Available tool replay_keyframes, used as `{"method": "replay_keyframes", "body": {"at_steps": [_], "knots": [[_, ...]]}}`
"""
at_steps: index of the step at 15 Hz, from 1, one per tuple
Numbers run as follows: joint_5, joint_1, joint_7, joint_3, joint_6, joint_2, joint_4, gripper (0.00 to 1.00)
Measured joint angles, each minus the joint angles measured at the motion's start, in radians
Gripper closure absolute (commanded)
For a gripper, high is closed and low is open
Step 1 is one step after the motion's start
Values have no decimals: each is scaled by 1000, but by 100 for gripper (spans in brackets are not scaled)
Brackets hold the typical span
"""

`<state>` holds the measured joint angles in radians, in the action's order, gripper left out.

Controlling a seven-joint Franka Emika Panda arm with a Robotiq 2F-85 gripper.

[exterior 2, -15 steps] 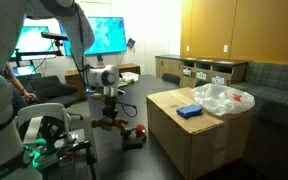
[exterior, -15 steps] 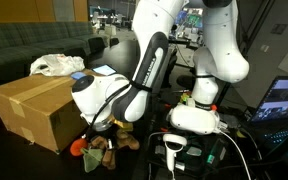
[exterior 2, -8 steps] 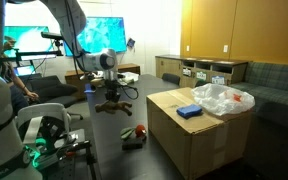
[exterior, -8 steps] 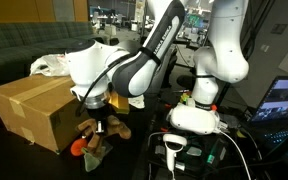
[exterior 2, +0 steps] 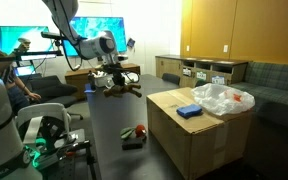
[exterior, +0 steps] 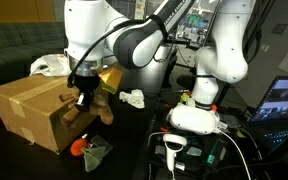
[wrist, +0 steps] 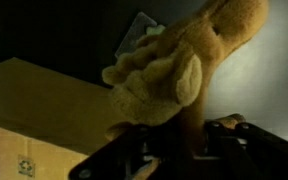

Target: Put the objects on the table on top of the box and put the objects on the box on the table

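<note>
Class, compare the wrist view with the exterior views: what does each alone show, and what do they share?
Only the wrist view: a close look at the gripper pinching the body of the plush toy.
Only the exterior views: the clear plastic bag lying on the cardboard box, and the white arm.
Shared: the brown plush toy held in the air, and the cardboard box.

The dark table (exterior 2: 106, 118) is carrying the cardboard box (exterior 2: 189, 140), which is standing directly on it. Near the box's foot, a small orange object (exterior: 77, 146) and a dark grey-green piece (exterior: 96, 152) are lying together, and a white crumpled scrap (exterior: 132, 98) is lying farther back
</note>
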<state>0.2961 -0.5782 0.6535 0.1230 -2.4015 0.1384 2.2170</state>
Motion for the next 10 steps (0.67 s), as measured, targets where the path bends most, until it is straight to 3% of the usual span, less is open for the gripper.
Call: {"method": "replay_keyframes", "body": {"at_steps": [10], "knots": [[20,201,109,7,-1,62,-248,96]]}}
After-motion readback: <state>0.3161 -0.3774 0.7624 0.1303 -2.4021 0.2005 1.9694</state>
